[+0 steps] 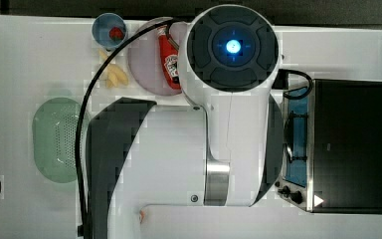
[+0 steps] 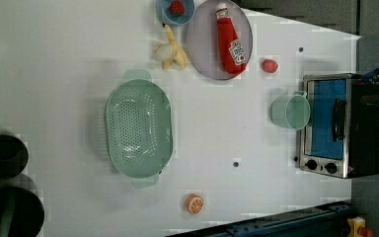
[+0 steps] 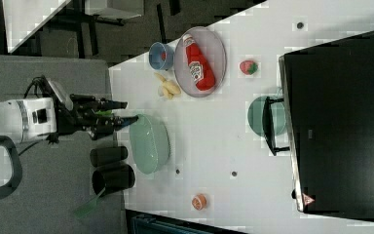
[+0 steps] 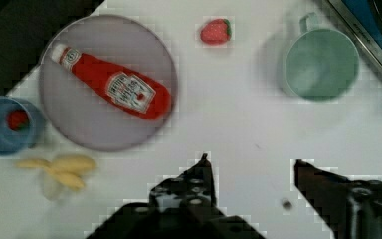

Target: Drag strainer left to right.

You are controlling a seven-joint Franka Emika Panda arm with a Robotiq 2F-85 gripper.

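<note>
1. Gripper [image 3: 126, 111] in the right view has its two dark fingers spread wide and holds nothing. It hangs at 9 o'clock from the strainer [image 3: 149, 144], apart from it, near the rim. The strainer lies on the white table [image 3: 209, 141]. At its 1 o'clock is the grey-purple plate [image 3: 215, 58] with a ketchup bottle [image 3: 198, 63] on it.

2. In the wrist view the fingers [image 4: 199, 181] are far apart, with bare table between them. A teal mug [image 4: 321, 62], a strawberry [image 4: 215, 31], a blue bowl [image 4: 0, 127] and a peeled banana [image 4: 62, 167] are on the table.

3. In the left view the strainer [image 2: 139, 128] lies at 9 o'clock from the mug [image 2: 290, 111], well apart from it. An orange half [image 2: 194, 203] is at 5 o'clock from the strainer, and the small oven [image 2: 338, 126] stands just beside the mug at 3 o'clock.

4. In the top view the arm [image 1: 179, 149] covers the middle. The strainer [image 1: 54, 139] is at 9 o'clock from it, partly hidden behind a black cable [image 1: 82, 129].
</note>
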